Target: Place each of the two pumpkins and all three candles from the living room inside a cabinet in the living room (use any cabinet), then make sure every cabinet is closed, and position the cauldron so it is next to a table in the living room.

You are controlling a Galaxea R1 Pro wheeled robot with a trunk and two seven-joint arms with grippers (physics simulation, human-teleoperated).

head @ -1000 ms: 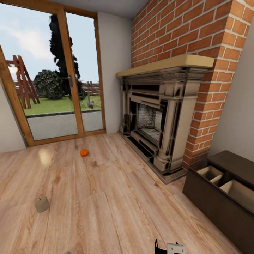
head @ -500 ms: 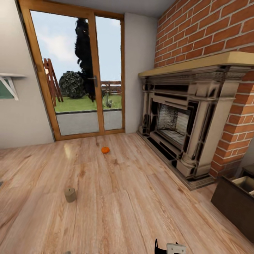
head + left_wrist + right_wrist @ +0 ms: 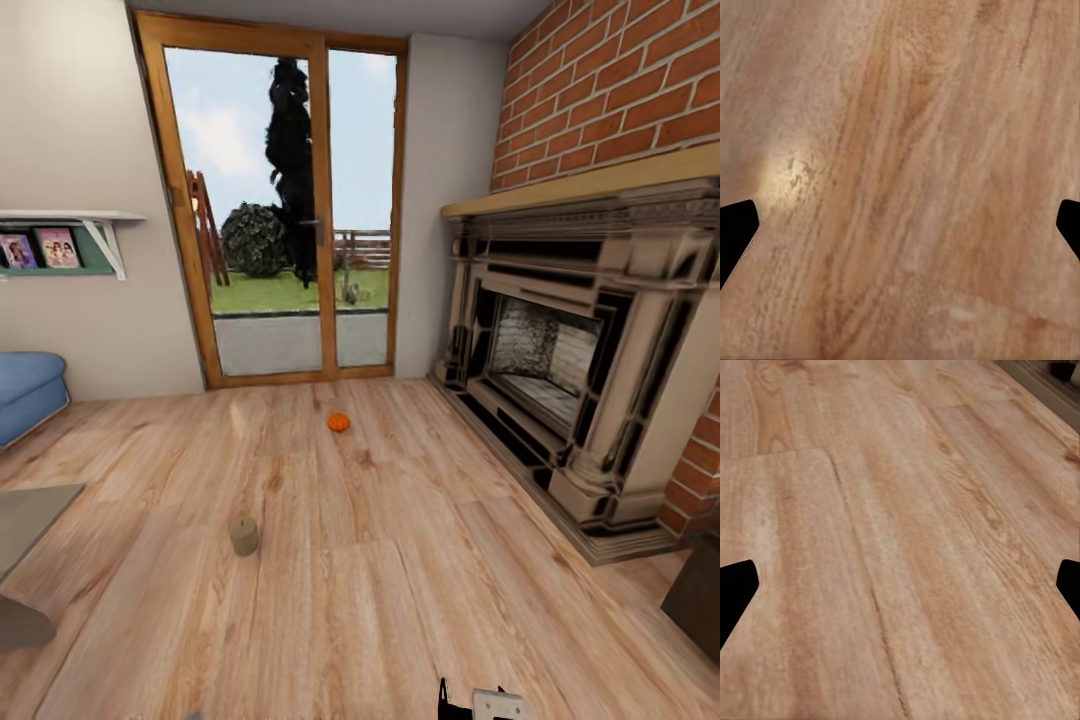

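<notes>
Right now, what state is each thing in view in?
pumpkin: on the floor, loose, near the glass doors.
candle: upright on the floor, loose.
glass doors: closed.
left hand: open, empty, over bare floor.
right hand: open, empty, over bare floor.

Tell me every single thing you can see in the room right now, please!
pumpkin: one, bright orange, on the floor in front of the glass doors.
candle: one, cream, standing on the floor nearer the robot than the pumpkin.
cabinet: one, dark brown, only a corner at the right edge.
fireplace: one, pale and dark trim, set in the red brick wall on the right.
glass doors: one pair, wood-framed, in the far wall, garden beyond.
sofa: one, blue, at the left edge.
shelf: one, white, on the left wall, with pictures.
coffee table: one, grey, lower left.
floor: light wood planks.
left gripper: open, over bare floor.
right gripper: open, over bare floor.
</notes>
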